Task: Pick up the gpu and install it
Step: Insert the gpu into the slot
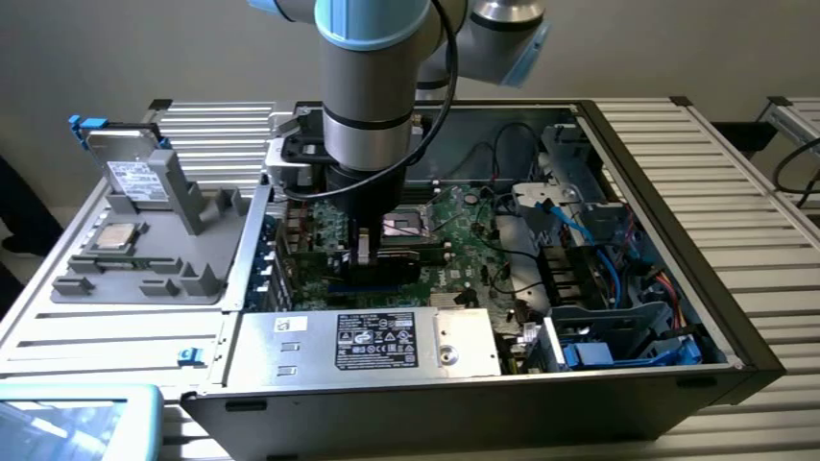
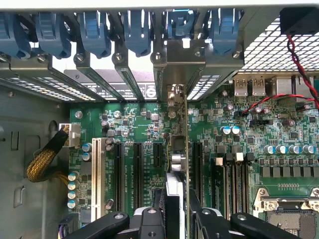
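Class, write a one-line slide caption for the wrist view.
The tool grips the gpu edge-on over the expansion slots of the motherboard.

Only fine print too small to read, on black label (image 1: pixel 375 341) of power supply (image 1: pixel 288 348) and white label (image 1: pixel 129 179) of hard drive (image 1: pixel 113 144).

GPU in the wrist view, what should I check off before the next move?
1. gpu clamped in pincer: ok.
2. Card upright, edge-on over motherboard: ok.
3. Connector seated in a slot: cannot tell.
4. Red and black wires apart from the card: ok.
5. Braided cable apart from the card: ok.
6. Blue latches released: cannot tell.
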Robot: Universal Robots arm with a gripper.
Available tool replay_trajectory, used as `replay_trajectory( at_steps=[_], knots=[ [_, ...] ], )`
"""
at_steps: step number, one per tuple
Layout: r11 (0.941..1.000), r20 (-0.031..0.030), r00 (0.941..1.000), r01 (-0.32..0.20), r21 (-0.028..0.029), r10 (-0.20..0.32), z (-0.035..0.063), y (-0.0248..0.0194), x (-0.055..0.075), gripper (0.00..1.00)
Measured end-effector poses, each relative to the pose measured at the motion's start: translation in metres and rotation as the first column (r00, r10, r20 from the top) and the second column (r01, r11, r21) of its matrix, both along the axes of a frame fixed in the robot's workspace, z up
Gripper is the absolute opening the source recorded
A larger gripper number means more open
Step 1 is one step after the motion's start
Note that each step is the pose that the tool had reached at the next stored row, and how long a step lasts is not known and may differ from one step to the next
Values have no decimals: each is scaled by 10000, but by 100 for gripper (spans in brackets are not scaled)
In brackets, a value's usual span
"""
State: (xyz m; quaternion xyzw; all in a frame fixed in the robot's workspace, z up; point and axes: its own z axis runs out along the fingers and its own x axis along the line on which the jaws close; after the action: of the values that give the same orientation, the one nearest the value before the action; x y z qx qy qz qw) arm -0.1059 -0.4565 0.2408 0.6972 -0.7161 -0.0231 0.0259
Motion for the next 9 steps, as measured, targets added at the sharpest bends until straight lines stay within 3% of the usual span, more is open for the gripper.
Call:
replay_trajectory(
  at_steps=[7,9],
  knots=[
    [10000,30,10000,-5,-9,5,-1,6,-8,29],
    [10000,29,10000,-9,-36,9,-2,6,-10,29]
  ],
)
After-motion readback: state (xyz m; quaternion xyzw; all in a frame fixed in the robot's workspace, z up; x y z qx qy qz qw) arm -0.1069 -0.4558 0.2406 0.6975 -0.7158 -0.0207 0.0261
